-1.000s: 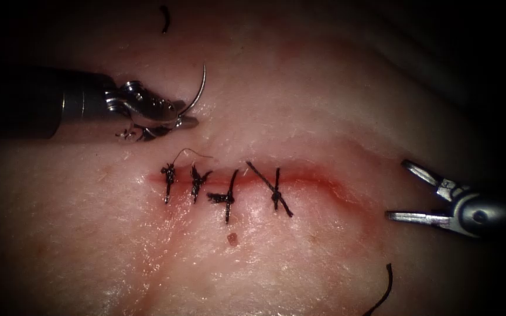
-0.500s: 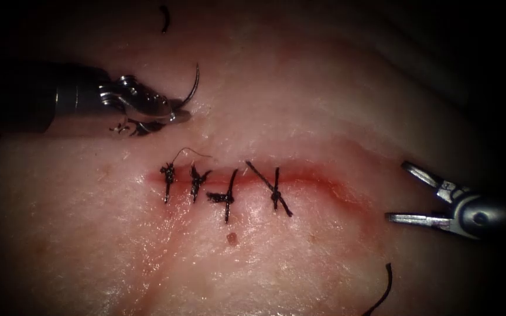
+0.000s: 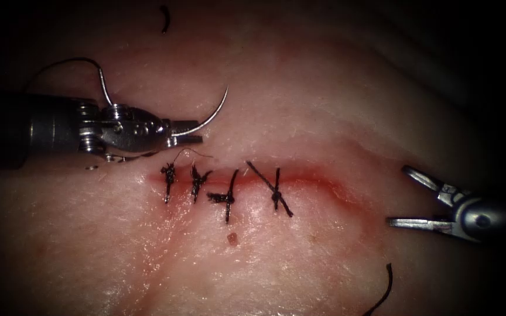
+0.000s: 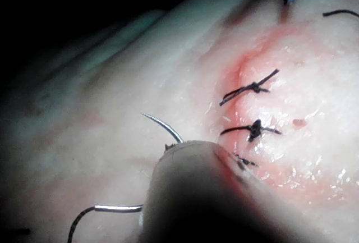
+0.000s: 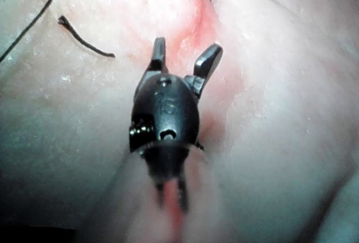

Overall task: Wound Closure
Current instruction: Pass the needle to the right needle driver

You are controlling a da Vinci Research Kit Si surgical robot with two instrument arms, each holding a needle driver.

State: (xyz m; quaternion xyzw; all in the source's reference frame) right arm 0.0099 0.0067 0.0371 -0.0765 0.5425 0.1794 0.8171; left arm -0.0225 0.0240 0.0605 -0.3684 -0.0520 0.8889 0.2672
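The left gripper (image 3: pixel 185 132) was clenched on the needle (image 3: pixel 209 119), grasping it around the middle of its curve, as far as the endoscope view allowed a judgement. The needle arced up and to the right from the jaws, its point free in the air above the tissue (image 3: pixel 300 105) and not in it. It lay on the upper side of the cut (image 3: pixel 317 178), just above the leftmost stitches (image 3: pixel 168 181). Thread (image 3: pixel 98 76) looped up and back over the tool's wrist towards the left.

Compared with half a second before, the left gripper sat lower and nearer the cut, and the needle had swung so that its curve opened further to the right.

The right gripper (image 3: pixel 408 196) was released, jaws spread and holding nothing, at the right end of the cut; in its own wrist view the two jaws stood apart over the reddened tissue (image 5: pixel 213 24).

Four stitches crossed the left half of the cut, and the right half remained unclosed. A cut end of thread (image 3: pixel 385 289) lay below.

To do well from here, the grasp should be firm and the needle's point kept square to the tissue edge, the slack thread held clear of the jaws.
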